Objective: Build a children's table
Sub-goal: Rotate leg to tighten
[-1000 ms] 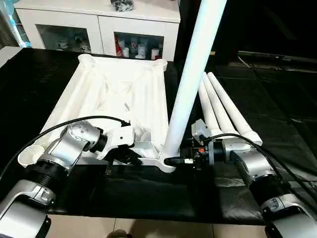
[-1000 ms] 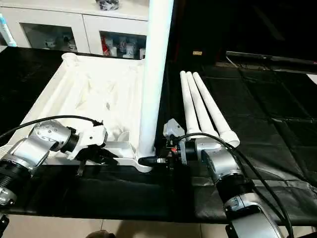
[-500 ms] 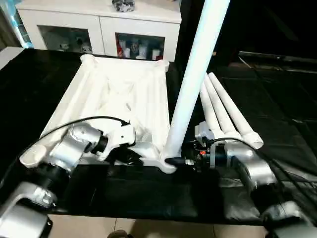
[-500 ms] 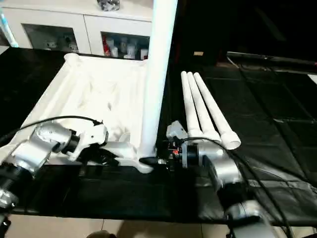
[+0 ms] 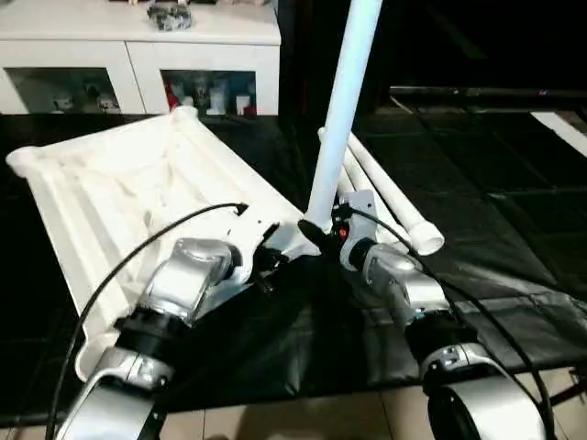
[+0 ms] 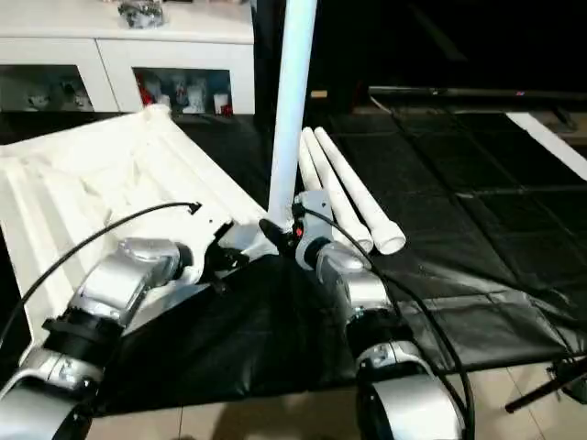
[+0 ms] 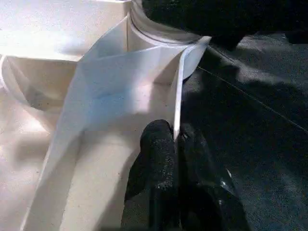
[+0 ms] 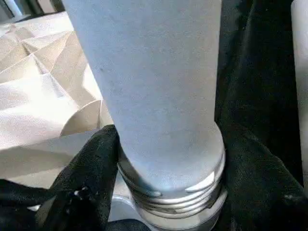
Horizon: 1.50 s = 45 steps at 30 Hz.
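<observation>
Both tools [image 7: 175, 144] [image 8: 166, 168] clamped, forearms converging.

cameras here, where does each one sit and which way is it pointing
Left eye view: on the head, looking down at the upturned table top and upright leg, over both silver forearms.
Right eye view: same scene, slightly shifted; three spare legs lie beside.
Left wrist view: along the left end effector, shut on the top's thin rim.
Right wrist view: along the right end effector, clasping the upright leg's threaded base.
Both wrist views share the corner socket.
</observation>
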{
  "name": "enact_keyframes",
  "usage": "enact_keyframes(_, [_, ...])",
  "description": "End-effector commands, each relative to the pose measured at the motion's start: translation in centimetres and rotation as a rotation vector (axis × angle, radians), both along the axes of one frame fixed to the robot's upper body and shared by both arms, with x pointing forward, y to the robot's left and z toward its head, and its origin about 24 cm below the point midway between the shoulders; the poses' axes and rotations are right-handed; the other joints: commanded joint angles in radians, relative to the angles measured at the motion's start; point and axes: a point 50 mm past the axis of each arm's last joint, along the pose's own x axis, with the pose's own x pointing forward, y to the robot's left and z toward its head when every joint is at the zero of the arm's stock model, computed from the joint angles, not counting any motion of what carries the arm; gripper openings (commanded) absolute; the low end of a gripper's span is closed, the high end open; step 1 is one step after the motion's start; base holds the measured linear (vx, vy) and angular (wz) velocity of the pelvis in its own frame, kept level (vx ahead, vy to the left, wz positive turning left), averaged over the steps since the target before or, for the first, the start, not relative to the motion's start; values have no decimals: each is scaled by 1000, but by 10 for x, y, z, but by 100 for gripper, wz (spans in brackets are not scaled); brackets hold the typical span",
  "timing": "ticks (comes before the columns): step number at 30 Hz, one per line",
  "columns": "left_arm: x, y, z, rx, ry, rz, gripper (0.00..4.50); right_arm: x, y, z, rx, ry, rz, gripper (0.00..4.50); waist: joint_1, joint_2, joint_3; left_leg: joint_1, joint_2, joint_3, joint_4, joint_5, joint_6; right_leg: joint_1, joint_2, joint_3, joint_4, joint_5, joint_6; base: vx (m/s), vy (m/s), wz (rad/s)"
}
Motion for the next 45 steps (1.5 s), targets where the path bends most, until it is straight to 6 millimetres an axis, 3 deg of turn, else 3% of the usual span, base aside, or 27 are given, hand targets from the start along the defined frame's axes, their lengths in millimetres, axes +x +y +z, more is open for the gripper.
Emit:
enact_keyframes(1, [8,-15,30,-57,-157,-47,0,-24,35,-24,55,124,151,350,7,8,-61,13,60,-32,-84,-386,-20,27,-81,59,-85,-363,-158,0,0,0])
enact_keyframes(4, [9,-1,26,-1,-168,-33,0,-21,30,-20,42,71,136,389,8,6,-65,8,59,-29,-81,-335,-6,31,-79,59,-79,-331,-166,0,0,0])
enact_keyframes(5, [8,6,24,16,-166,-37,0,-20,26,-18,18,30,131,394,9,-3,-68,3,59,-26,-79,-302,4,34,-80,60,-75,-305,-171,0,0,0])
enact_keyframes(8, [5,16,22,41,-162,-47,0,-19,19,-16,16,-7,140,426,14,1,-76,-3,60,-23,-72,-197,23,38,-77,59,-55,-173,-204,0,0,0])
enact_keyframes(9, [3,20,20,51,-162,-72,0,-20,14,-14,52,-10,144,429,13,-5,-76,-7,61,-21,-70,-170,43,42,-76,59,-50,-129,-217,0,0,0])
enact_keyframes(10, [1,23,19,56,-159,-81,0,-20,12,-13,72,-14,141,429,14,-3,-76,-6,62,-20,-69,-163,49,41,-76,59,-48,-117,-224,0,0,0])
enact_keyframes(11, [-2,30,17,63,-156,-127,0,-21,5,-8,74,-64,167,437,15,1,-73,-1,64,-18,-69,-165,58,37,-75,59,-49,-116,-228,0,0,0])
enact_keyframes(14, [-8,41,13,79,-141,-218,0,-22,-6,1,89,-134,206,445,18,1,-71,1,65,-18,-71,-175,58,36,-73,59,-50,-133,-225,0,0,0])
enact_keyframes(18, [-13,50,10,96,-119,-289,0,-23,-14,7,75,-146,267,445,22,6,-67,8,68,-19,-77,-233,26,30,-70,60,-56,-201,-213,0,0,0])
enact_keyframes(20, [-16,57,9,100,-100,-356,0,-26,-19,15,46,-189,382,445,28,5,-66,12,69,-19,-79,-263,8,27,-72,61,-57,-227,-201,0,0,0])
enact_keyframes(26, [-24,64,11,121,-62,-523,0,-34,-28,19,-73,-207,615,445,37,-2,-66,12,69,-17,-79,-254,-3,27,-73,63,-52,-201,-203,0,0,0])
enact_keyframes(27, [-26,65,12,120,-55,-550,0,-36,-30,19,-89,-205,649,445,40,-8,-67,9,68,-17,-77,-241,3,31,-75,62,-50,-196,-205,0,0,0])
enact_keyframes(29, [-27,64,13,118,-48,-576,0,-37,-32,20,-103,-201,681,445,44,-6,-67,11,70,-14,-76,-225,6,28,-75,64,-49,-180,-209,0,0,0])
enact_keyframes(33, [-31,59,16,104,-21,-706,0,-34,-40,29,-87,-186,795,445,59,-16,-67,13,72,-11,-74,-216,12,28,-76,62,-47,-185,-214,0,0,0])
enact_keyframes(35, [-34,58,16,107,-4,-757,0,-34,-40,30,-86,-176,845,445,62,-13,-67,12,73,-12,-74,-226,11,28,-75,60,-46,-200,-214,0,0,0])
enact_keyframes(45, [-30,57,18,148,-8,-815,0,-39,-40,27,-97,-91,1035,350,77,-25,-67,15,75,-13,-75,-282,-24,24,-80,61,-49,-267,-199,0,0,0])
